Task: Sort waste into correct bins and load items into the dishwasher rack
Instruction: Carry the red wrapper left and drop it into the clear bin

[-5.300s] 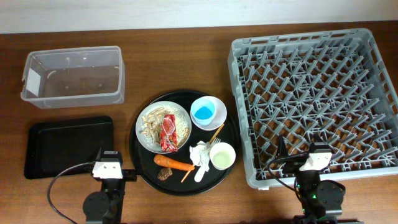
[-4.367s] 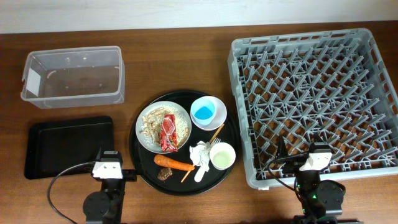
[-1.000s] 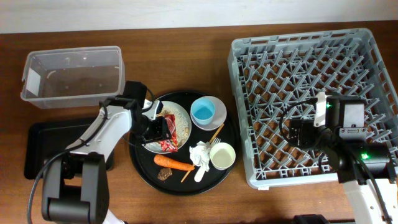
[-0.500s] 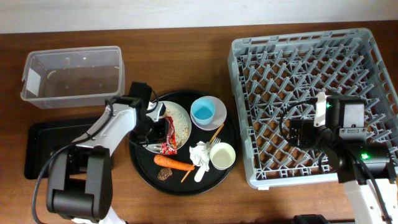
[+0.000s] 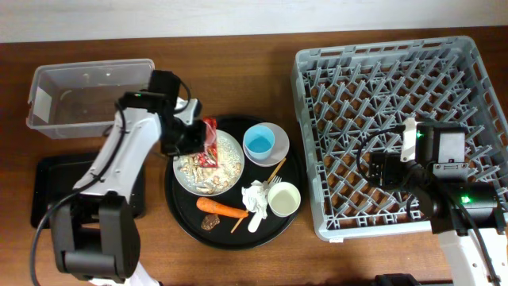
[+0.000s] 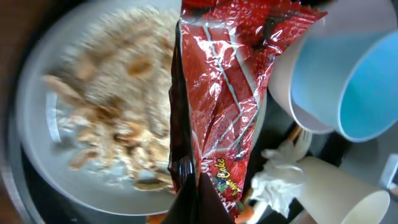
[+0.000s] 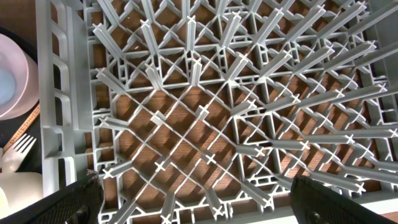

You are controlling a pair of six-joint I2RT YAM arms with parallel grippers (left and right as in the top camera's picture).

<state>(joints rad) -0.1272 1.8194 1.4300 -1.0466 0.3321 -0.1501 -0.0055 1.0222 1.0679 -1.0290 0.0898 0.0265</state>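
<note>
Red snack wrapper (image 5: 209,137) is pinched between the closed fingers of the left gripper (image 5: 197,139) and is held over the far side of the whitish plate (image 5: 240,161), on which beige food scraps (image 5: 205,171) are scattered. The plate is seated on the round black tray (image 5: 181,208), beside the light blue cup (image 5: 258,144). The clear tub (image 5: 91,99) is seen just beyond the left gripper. The right gripper (image 5: 373,168) is held above the grey rack (image 5: 381,79), its fingers spread wide with nothing between them.
</note>
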